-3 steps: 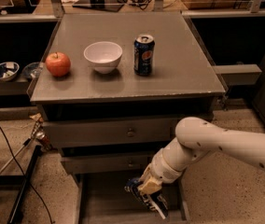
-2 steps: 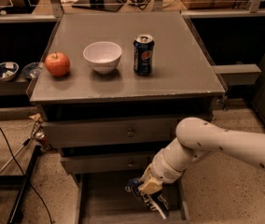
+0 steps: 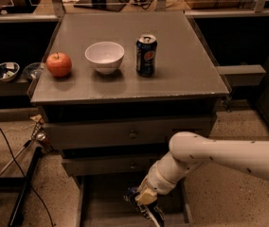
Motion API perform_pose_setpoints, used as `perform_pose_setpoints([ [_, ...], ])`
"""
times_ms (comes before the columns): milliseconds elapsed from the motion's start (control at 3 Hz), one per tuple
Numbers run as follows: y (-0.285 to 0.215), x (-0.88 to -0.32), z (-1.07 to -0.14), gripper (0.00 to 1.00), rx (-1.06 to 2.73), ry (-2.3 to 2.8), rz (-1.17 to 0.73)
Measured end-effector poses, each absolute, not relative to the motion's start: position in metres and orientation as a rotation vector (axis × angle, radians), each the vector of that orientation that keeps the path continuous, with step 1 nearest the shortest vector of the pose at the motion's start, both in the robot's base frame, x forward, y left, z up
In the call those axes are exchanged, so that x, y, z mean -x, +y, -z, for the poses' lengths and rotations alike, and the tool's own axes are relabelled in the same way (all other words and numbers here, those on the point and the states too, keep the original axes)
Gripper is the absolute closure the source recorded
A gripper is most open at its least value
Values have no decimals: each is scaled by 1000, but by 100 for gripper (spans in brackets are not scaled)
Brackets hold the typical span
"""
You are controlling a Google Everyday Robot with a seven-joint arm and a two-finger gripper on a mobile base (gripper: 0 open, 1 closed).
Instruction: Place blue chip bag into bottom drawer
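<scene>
The bottom drawer [image 3: 103, 207] of the grey cabinet stands pulled out at the lower middle of the camera view. My white arm comes in from the right and bends down into it. The gripper [image 3: 145, 205] is low over the drawer floor, at its right part. The blue chip bag [image 3: 148, 210] shows as dark blue crumpled foil with white marks around and under the gripper, mostly hidden by it and held low in the drawer.
On the cabinet top stand a red apple [image 3: 58, 64], a white bowl [image 3: 104, 56] and an upright Pepsi can [image 3: 146, 55]. Two upper drawers with small knobs [image 3: 132, 135] are closed. A stand with cables [image 3: 21, 174] is at the left on the floor.
</scene>
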State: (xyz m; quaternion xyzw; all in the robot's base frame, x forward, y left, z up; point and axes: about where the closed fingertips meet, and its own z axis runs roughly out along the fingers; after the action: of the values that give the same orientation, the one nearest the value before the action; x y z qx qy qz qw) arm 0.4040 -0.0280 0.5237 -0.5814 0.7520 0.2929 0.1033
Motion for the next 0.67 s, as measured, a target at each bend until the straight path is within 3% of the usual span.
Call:
perform_pose_setpoints([
  [333, -7, -409, -459, 100, 1719, 2283, -893],
  [667, -5, -408, -456, 100, 1721, 2285, -899],
])
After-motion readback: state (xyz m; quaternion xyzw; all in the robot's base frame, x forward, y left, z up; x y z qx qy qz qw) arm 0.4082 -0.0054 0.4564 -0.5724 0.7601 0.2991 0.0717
